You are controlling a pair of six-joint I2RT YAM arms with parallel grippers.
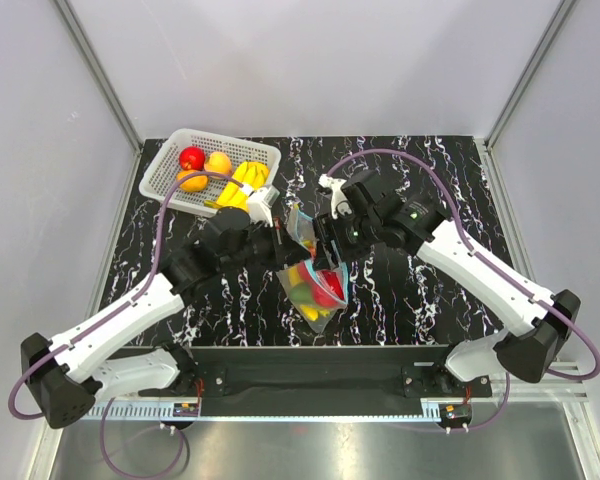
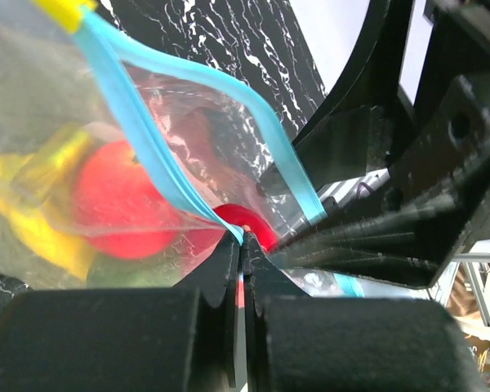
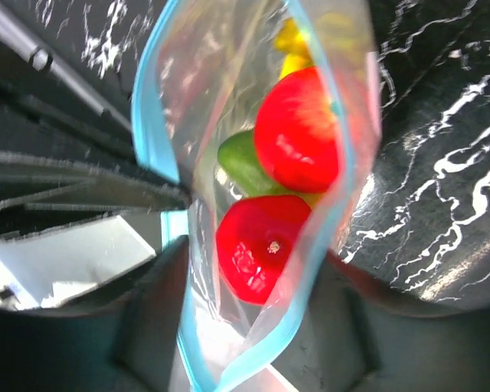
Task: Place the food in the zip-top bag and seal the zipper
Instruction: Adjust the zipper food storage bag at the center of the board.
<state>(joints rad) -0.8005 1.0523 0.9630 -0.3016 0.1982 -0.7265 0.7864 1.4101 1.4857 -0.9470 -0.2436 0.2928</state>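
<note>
The bag (image 1: pixel 315 285) is over the middle of the bench (image 1: pixel 420 300), a little toward the near edge, held up between the two arms. Whether its bottom touches the bench I cannot tell. The left gripper (image 2: pixel 242 245) has its fingers pressed together on the zipper (image 2: pixel 147 147), pinching one of the two blue strips. The strips are apart, so the mouth is open. The right gripper (image 1: pixel 325 232) is at the other side of the mouth. In its wrist view its fingers are blurred dark shapes on both sides of the bag, and they stand spread.

Inside the bag are two red fruits (image 3: pixel 298 139), a green piece (image 3: pixel 241 163) and something yellow (image 2: pixel 33 220), blurred behind the crinkled plastic. Both wrist views cut off the lower part of the bag.

The basket (image 1: pixel 165 165) stands at the far left corner and holds an apple (image 1: pixel 191 157), two orange fruits (image 1: pixel 218 162) and bananas (image 1: pixel 242 182). A purple cable (image 1: pixel 162 225) crosses over part of it.
</note>
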